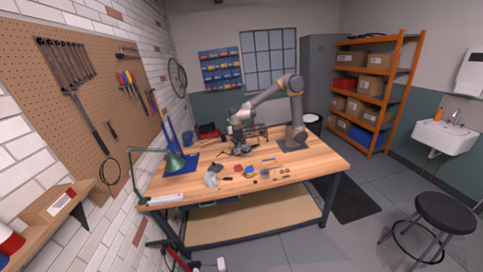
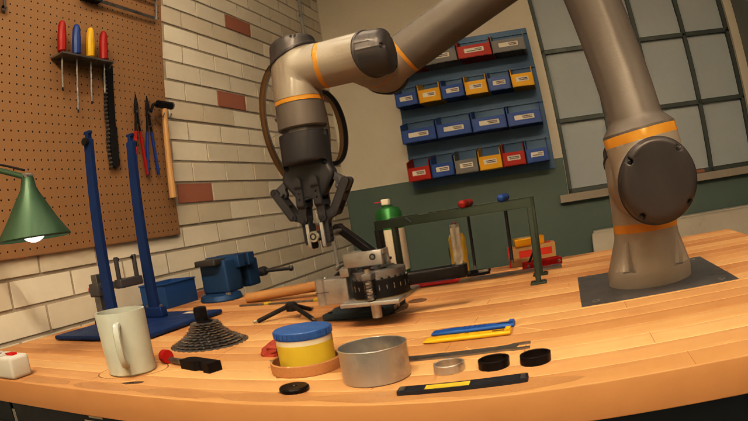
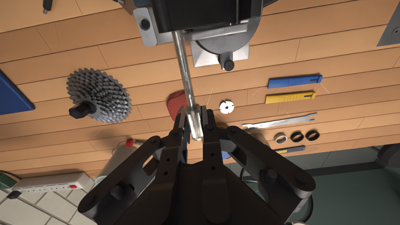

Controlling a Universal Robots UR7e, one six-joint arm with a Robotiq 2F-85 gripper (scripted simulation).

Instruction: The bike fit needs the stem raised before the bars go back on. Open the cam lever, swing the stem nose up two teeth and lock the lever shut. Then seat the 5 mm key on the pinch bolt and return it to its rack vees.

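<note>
The stem fixture (image 2: 369, 285) sits mid-bench on a grey plate, with a black toothed ring around its pivot and a black stem arm (image 2: 437, 273) running right toward the rack. I have the free end of the cam lever (image 3: 188, 92), a shiny metal rod, clamped in my gripper (image 3: 195, 123); the lever rises at a slant up and to the left from the fixture (image 3: 201, 30). The green key rack (image 2: 460, 220) stands behind the fixture, with a red knob and a blue knob on its top rail. The pinch bolt is hidden from me.
A blue truing stand (image 2: 117, 235) and blue vice (image 2: 227, 272) stand left of the fixture. In front lie a cassette (image 2: 209, 335), mug (image 2: 125, 340), grease tub (image 2: 304, 344), metal cup (image 2: 374, 361), tyre levers (image 2: 471, 331), a flat wrench and spacers.
</note>
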